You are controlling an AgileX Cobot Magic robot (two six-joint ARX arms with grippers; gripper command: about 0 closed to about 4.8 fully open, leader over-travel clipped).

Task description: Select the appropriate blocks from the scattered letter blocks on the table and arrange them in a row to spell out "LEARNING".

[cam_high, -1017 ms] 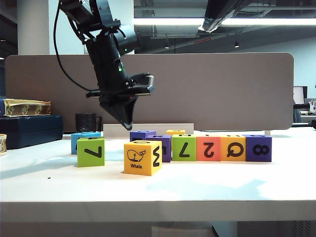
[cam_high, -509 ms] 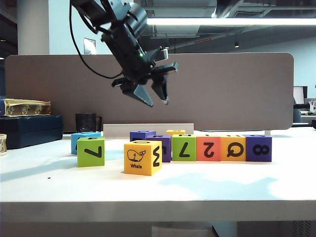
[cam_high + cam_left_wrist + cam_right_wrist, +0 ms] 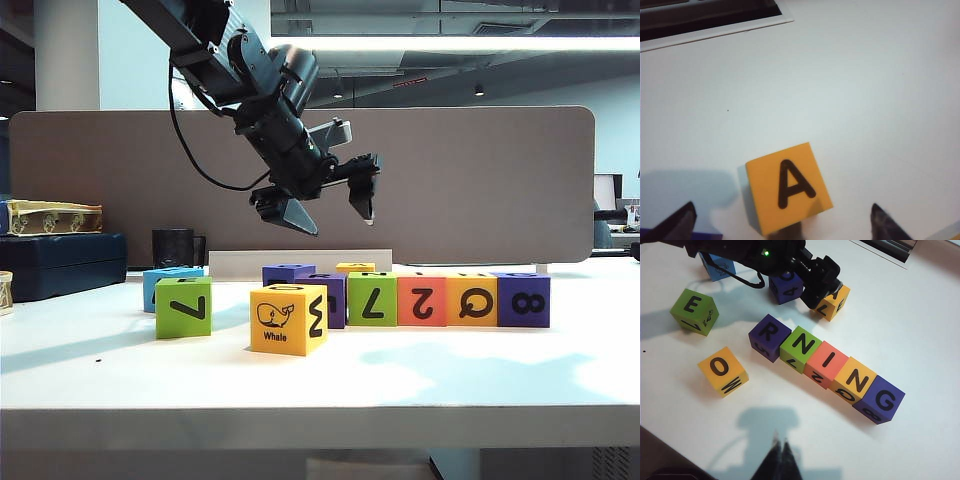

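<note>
On the table (image 3: 450,370), five letter blocks stand in a row reading R N I N G: purple R (image 3: 769,336), green N (image 3: 801,347), red I (image 3: 829,363), orange N (image 3: 856,380), purple G (image 3: 881,400). Loose nearby are a green E block (image 3: 694,311), a yellow whale block (image 3: 288,318), a blue block (image 3: 720,266) and another purple block (image 3: 786,286). My left gripper (image 3: 340,226) hangs open above an orange-yellow A block (image 3: 788,187), apart from it. My right gripper (image 3: 780,446) is shut and empty, over bare table in front of the row.
A grey-brown partition (image 3: 450,180) closes off the back. A dark blue box (image 3: 60,262) and a black cup (image 3: 173,247) stand at the back left. A low white ledge (image 3: 300,262) lies behind the blocks.
My left gripper has risen, swung to the right and tilted, and its jaws have gone from shut to wide open. The blocks have not moved.
</note>
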